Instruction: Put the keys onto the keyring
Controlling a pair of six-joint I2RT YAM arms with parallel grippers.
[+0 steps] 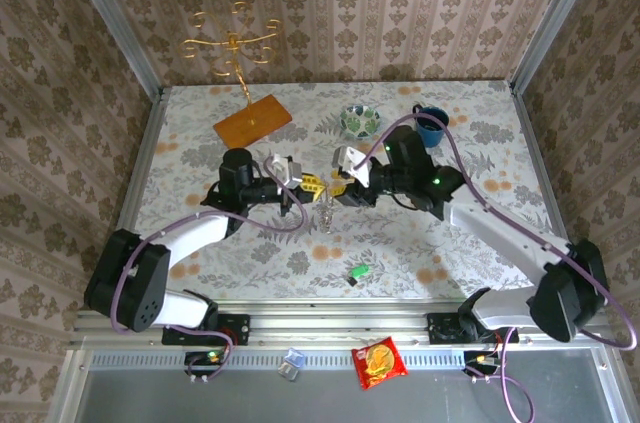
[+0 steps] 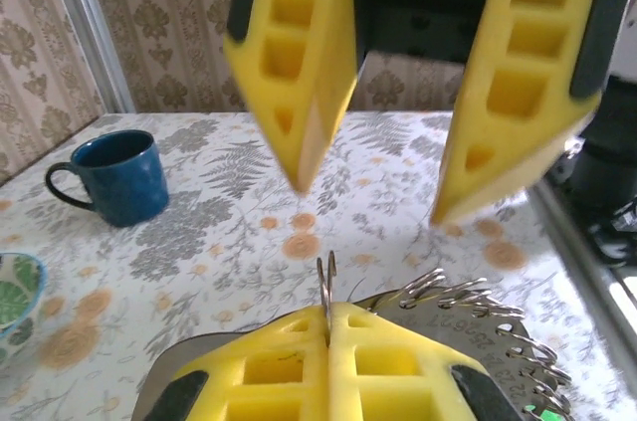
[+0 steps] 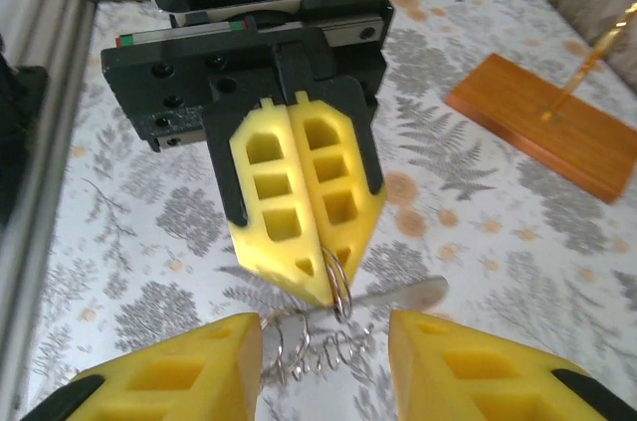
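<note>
Counter [image 1: 480, 153]: closed in by patterned walls on the left, far and right sides, with metal posts at the corners. The near edge runs along the rail carrying the arm bases.

Both arms meet over the middle of the counter. Bare surface lies open to the near left and near right of them. A small green item [image 1: 358, 273] sits near the front edge, well apart from the work.

Far side: a wooden stand base [image 1: 252, 120], a bowl [image 1: 359, 120] and a blue mug [image 1: 430, 123] stand in a loose row behind the arms.

Left fingers [image 3: 274, 192]: pressed together, pinching the keyring [image 3: 337, 280] at their tips. The ring stands edge-on and upright in the pinch.

Keys [image 2: 478, 326]: bunched and fanned just beside the left fingers, hanging from the ring. Contact with the counter cannot be told.

Right fingers [image 3: 189, 371]: parted, holding nothing, one on each side of the keys and facing the ring closely.
</note>
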